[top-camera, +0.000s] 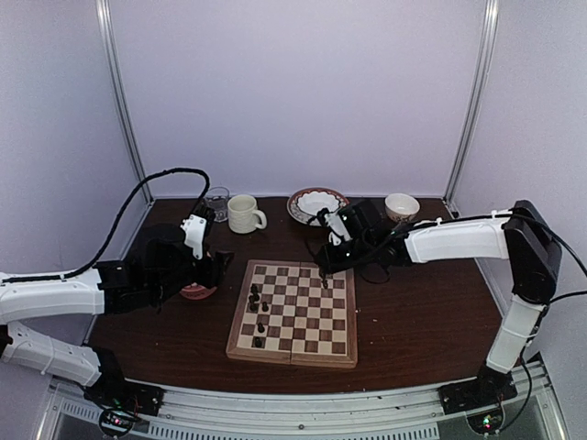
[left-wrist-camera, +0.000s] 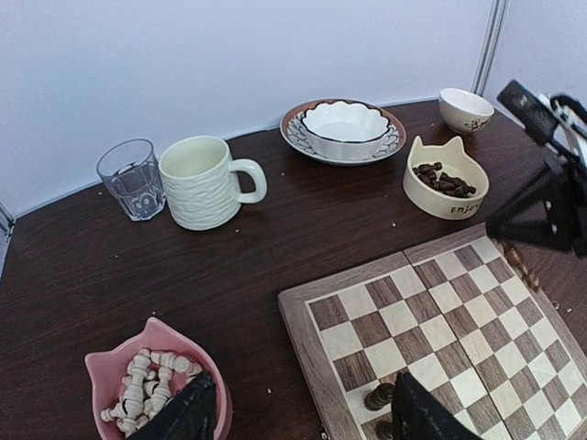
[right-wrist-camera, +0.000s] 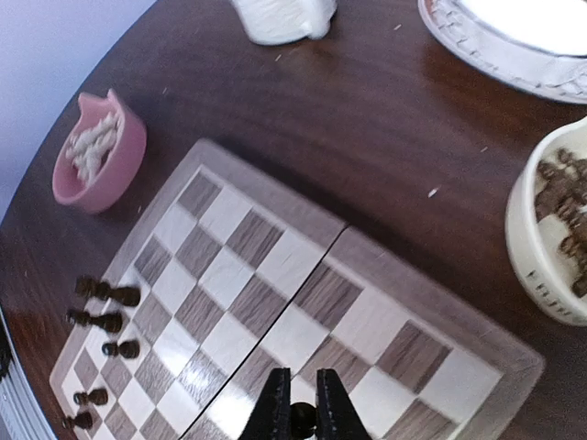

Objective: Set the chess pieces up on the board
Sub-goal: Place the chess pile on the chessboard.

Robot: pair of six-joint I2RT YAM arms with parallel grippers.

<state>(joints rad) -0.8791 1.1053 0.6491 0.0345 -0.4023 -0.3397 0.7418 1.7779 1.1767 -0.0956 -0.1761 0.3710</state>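
Note:
The chequered board (top-camera: 303,330) lies mid-table, with several dark chess pieces (top-camera: 258,316) standing on its left side; they also show in the right wrist view (right-wrist-camera: 103,321). My right gripper (right-wrist-camera: 303,412) is shut on one dark piece (right-wrist-camera: 303,422) and holds it just above the board (right-wrist-camera: 275,266) near the centre seam; in the top view it (top-camera: 323,269) is over the board's far edge. My left gripper (left-wrist-camera: 303,422) is open and empty, between the pink bowl (left-wrist-camera: 110,367) of cream pieces (left-wrist-camera: 147,380) and the board's left edge (left-wrist-camera: 307,339).
A cream cat-shaped bowl (left-wrist-camera: 417,188) holding dark pieces (left-wrist-camera: 445,179) stands beyond the board's far edge. Behind it are a mug (left-wrist-camera: 202,181), a glass (left-wrist-camera: 131,179), a patterned plate (left-wrist-camera: 295,137) with a white bowl (left-wrist-camera: 344,124), and a small bowl (left-wrist-camera: 463,108).

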